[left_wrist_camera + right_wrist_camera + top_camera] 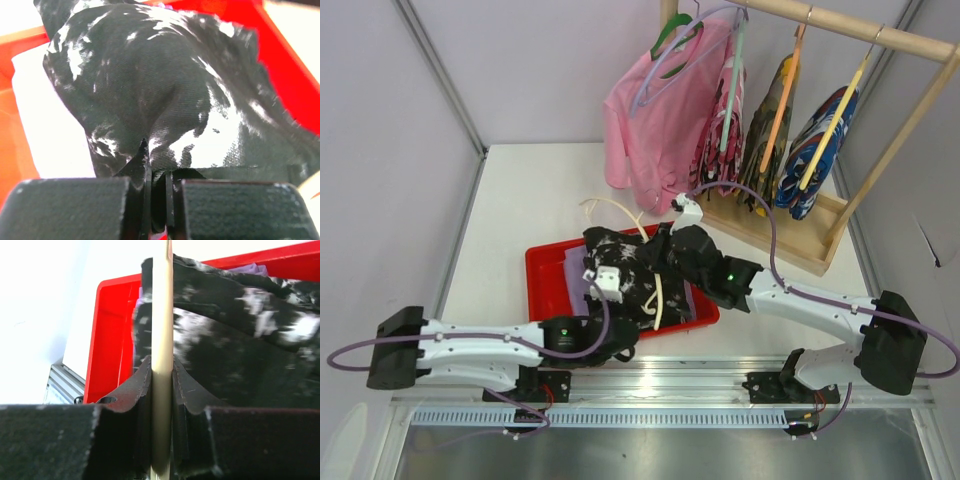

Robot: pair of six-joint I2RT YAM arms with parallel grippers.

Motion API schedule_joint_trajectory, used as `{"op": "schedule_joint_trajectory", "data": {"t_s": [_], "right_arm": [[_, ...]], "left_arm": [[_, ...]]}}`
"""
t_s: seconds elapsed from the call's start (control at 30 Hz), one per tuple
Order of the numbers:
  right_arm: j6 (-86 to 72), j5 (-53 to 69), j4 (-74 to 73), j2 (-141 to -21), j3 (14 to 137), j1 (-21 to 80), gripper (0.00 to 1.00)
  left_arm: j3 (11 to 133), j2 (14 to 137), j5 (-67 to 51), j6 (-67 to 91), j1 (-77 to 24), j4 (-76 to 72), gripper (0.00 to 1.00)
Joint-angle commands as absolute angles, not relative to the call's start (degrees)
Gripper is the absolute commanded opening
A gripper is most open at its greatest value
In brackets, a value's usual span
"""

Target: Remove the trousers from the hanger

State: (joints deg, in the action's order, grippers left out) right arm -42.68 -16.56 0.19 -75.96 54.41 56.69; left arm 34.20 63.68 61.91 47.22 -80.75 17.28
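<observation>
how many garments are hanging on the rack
4, left to right: pink shirt, dark pink-patterned garment, yellow-black garment, blue-red-white garment. Others may hide behind.

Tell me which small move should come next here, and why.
Probably draw the left fingers slowly away from the cream hanger. They are shut on the black speckled trousers, while the right fingers are shut on the hanger, so the cloth may slide off it over the red tray.
</observation>
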Motion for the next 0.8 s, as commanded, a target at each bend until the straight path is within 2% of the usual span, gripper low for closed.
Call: {"op": "schedule_joint_trajectory", "data": {"t_s": [0.0,0.2,0.5,0.77], "right_arm": [[-42.01,-22.23,2.04,-74.44,55.29,56.25,0.00],[-40.26,-28.90,-4.74,-72.69,52.74,56.25,0.00],[-35.43,-37.61,-9.49,-66.90,49.31,53.27,0.00],[-24.62,-37.44,-9.49,-63.37,51.33,48.34,0.00]], "left_arm": [[32.17,55.13,65.92,51.85,-78.76,19.95,0.00],[30.85,45.97,66.09,57.65,-75.24,30.12,0.00],[31.73,50.27,65.30,68.20,-75.06,40.78,0.00],[31.20,48.34,65.65,72.41,-75.06,45.78,0.00]]}}
